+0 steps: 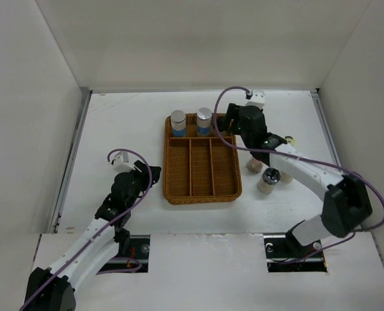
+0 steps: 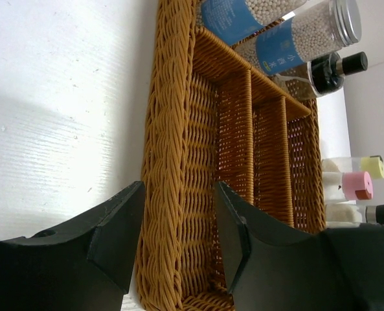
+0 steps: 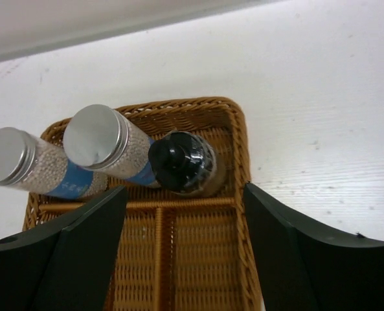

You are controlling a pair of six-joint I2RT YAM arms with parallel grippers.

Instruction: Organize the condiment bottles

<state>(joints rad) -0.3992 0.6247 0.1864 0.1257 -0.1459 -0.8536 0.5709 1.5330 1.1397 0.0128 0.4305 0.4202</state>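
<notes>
Right wrist view showed me the right claw (image 3: 185, 194) spread wide over the far compartment of the wicker tray (image 3: 240, 129), touching nothing. In that compartment a black-capped bottle (image 3: 179, 162) stood just beside two silver-capped bottles (image 3: 98, 139). The left claw (image 2: 179, 194) was part open beside the tray's left wall, holding nothing. On the desk (image 1: 127, 123), right of the tray, stood more bottles (image 1: 267, 181).

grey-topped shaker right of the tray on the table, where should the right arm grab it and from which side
Probably its beige body just under the cap, from above. The grey-topped shaker stands upright and round, its near side open, while other bottles crowd its right and far-left, so close on it from near and far.
</notes>
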